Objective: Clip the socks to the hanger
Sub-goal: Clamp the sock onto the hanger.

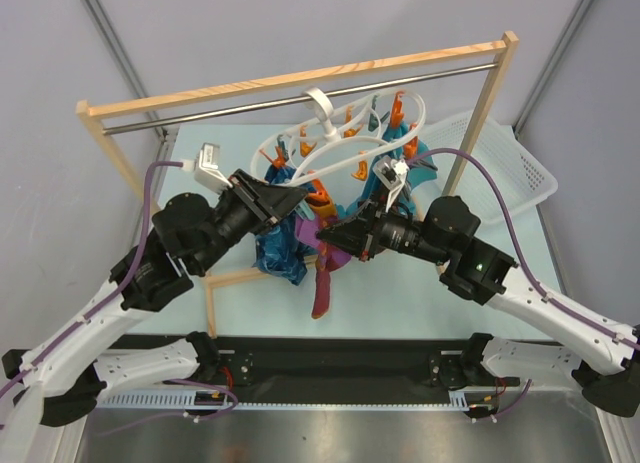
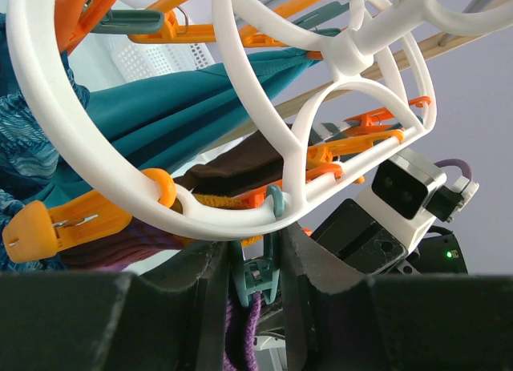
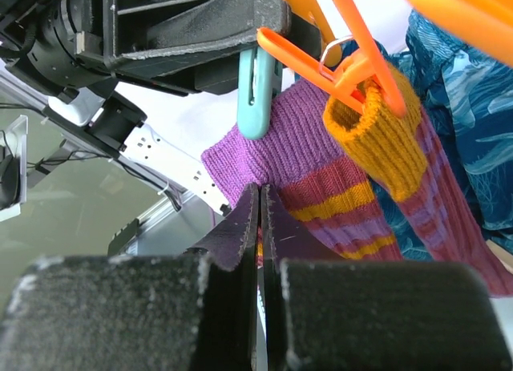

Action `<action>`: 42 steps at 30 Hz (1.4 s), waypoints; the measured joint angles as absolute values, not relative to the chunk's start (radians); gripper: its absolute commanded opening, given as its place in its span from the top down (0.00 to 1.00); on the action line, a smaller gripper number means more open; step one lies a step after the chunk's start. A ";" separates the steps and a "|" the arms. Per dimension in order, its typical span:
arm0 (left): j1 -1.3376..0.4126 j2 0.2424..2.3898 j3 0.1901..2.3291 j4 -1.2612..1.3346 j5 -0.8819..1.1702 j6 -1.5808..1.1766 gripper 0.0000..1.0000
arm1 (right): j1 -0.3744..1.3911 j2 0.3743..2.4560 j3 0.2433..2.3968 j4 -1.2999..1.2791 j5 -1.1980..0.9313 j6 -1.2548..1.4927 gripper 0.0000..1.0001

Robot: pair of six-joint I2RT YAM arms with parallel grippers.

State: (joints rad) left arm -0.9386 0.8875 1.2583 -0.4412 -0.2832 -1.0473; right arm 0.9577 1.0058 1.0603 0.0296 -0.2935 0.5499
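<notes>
Right gripper (image 3: 259, 209) pinches the striped sock (image 3: 321, 191) by its edge, just below the teal clip (image 3: 255, 94). Left gripper (image 2: 258, 260) clamps that clip.

Beneath the hanger (image 2: 357, 50) hang socks (image 3: 321, 195); basket (image 1: 520, 173) behind, right.

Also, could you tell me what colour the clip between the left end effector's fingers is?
Teal clip; the right wrist view shows it best.

Right end effector (image 3: 259, 196) tight on edge of purple striped sock (image 3: 276, 159), teal clip (image 3: 255, 94) just above
</notes>
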 measured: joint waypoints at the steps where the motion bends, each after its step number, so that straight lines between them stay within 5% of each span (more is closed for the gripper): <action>1: -0.938 0.888 1.258 -0.440 -0.283 -1.048 1.00 | 0.958 1.006 1.060 0.032 -0.294 0.550 1.00; 16: -0.938 0.876 1.233 -0.409 -0.279 -1.048 0.99 | 0.958 1.008 1.063 0.074 -0.296 0.554 1.00; 19: -0.938 0.867 1.222 -0.398 -0.276 -1.048 0.89 | 0.954 1.017 1.066 0.084 -0.297 0.558 1.00; 27: -0.939 0.852 1.203 -0.393 -0.264 -1.049 0.41 | 0.941 1.047 1.074 0.104 -0.308 0.569 1.00; 35: -0.939 0.833 1.182 -0.408 -0.255 -1.054 0.19 | 0.929 1.075 1.076 0.128 -0.316 0.577 1.00; 42: -0.939 0.785 1.174 -0.429 -0.259 -1.029 0.09 | 0.905 1.118 1.105 0.116 -0.331 0.589 0.64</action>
State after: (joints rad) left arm -0.9386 0.7845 1.1744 -0.4286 -0.2588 -1.0290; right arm 0.9054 1.1179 1.1046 0.1162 -0.3309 0.5888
